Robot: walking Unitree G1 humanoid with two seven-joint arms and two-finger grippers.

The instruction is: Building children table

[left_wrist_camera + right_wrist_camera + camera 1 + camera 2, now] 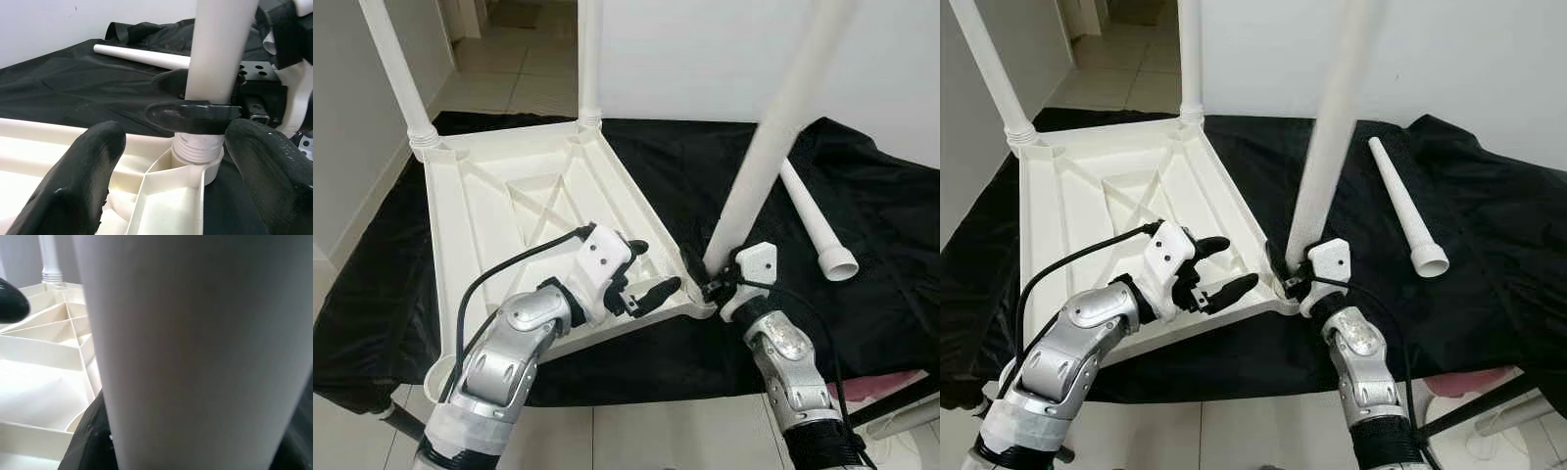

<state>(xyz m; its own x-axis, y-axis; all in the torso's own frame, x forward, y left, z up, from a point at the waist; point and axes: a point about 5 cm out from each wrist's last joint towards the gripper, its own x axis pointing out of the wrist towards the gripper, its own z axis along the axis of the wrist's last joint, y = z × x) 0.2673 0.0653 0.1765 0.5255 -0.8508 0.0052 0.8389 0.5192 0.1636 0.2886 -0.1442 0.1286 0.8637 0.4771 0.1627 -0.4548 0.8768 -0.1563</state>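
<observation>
Right gripper has its fingers clamped on the leg, left gripper fingers wide beside the tabletop corner socket; I'd keep that leg dead upright while twisting.

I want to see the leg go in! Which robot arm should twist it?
Probably the right. The right gripper is clamped around the leg just above its corner socket; the left gripper is open beside it.

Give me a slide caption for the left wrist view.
Right gripper clamps a white table leg into the corner socket of the upturned tabletop.
</observation>
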